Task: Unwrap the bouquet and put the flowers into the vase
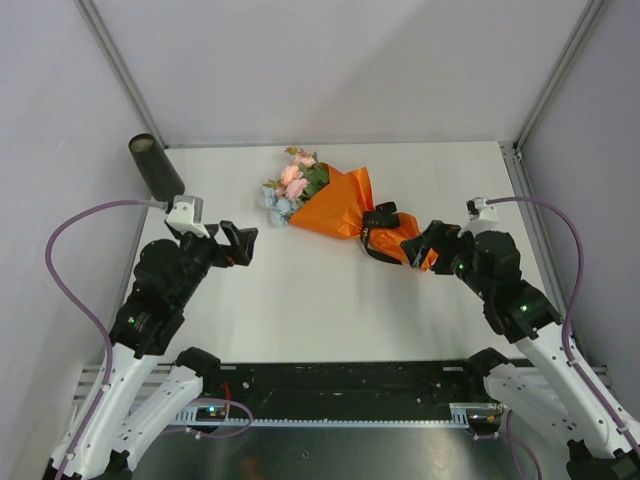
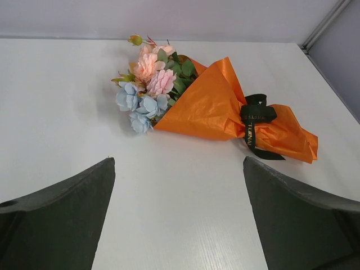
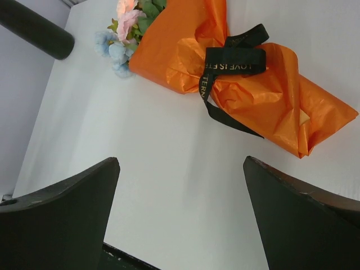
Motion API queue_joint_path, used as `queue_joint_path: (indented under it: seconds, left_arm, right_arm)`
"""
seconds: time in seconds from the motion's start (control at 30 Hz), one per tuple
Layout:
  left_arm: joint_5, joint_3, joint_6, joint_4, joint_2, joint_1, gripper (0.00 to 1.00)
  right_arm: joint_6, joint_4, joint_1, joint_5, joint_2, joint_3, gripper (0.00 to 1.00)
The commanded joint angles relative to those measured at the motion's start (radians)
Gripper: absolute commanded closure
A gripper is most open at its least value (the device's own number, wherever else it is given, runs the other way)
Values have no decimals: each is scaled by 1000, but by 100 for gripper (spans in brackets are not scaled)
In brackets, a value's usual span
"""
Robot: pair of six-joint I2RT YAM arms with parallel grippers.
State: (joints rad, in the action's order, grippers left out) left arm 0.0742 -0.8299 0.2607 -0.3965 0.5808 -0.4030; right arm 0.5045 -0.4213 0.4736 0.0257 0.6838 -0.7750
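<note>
A: Left gripper [image 1: 240,243] first. What did we have?
B: Jaws spread wide, nothing btwn them, nothing touched. Its fingers [image 2: 56,225] hung over bare table [image 1: 300,310], pointing twd the bouquet [image 1: 335,208] w/ a clear gap to it.
A: And the right gripper [image 1: 418,248]?
B: Same: wide open, empty. Closer in, though. From above we saw it right by the bouquet's narrow end, maybe over the tip. The wrist view showed the orange tip just ahead of its fingers [image 3: 304,219], not btwn them. Whether it made contact we couldn't tell.
A: How did the bouquet look?
B: It lay on its side, mid-table twd the far edge, wide end far-left, narrow end near-right. Shiny orange paper [image 2: 208,107], creased, folded into a cone. A black ribbon [image 3: 233,59] w/ gold lettering was tied round the waist, its loose tails trailing onto the table.
A: Wrapped, then.
B: Yes, fully wrapped, ribbon knotted. The flowers [image 2: 147,84] stuck out of the wide end: pink blooms, pale blue ones beside them, green leaves, a small bud at the far side. Stems were hidden inside the paper.
A: Vase?
B: The vase [image 1: 155,165], a slim dark matte tube, stood at the far-left corner of the table, well apart from the bouquet.
</note>
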Motion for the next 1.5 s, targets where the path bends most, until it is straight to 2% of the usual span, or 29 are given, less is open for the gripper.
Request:
queue_joint_path:
  seconds: [0.0,0.27,0.53,0.67,0.73,0.8,0.9,1.17,1.4,1.47]
  left_arm:
    - [4,7,-11,37,-1,-4,0]
    - [-13,5,-1,36,-20,-5,0]
    - [58,16,-24,36,-36,-5,0]
    - [65,22,-30,37,-46,-5,0]
    - [65,24,-30,37,-48,-5,0]
    - [66,25,-31,37,-49,-5,0]
    - [67,26,-33,37,-50,-6,0]
    - [72,29,-32,35,-39,-5,0]
    - [98,28,-12,29,-13,-5,0]
    - [137,23,20,23,-3,-5,0]
  right_arm:
    - [1,30,-3,33,-20,-40,1]
    - [-61,133,-3,119,63,-29,1]
    - [-105,327,-17,165,316,-33,2]
    - [-129,385,-139,-67,581,-97,13]
    - [-126,386,-202,-150,689,-133,25]
    - [-132,370,-243,-187,771,-176,33]
    - [-145,334,-279,-187,862,-229,36]
    - [-193,273,-307,-207,959,-291,37]
    - [-203,250,-312,-253,1018,-299,53]
    - [-200,242,-303,-257,1023,-300,62]
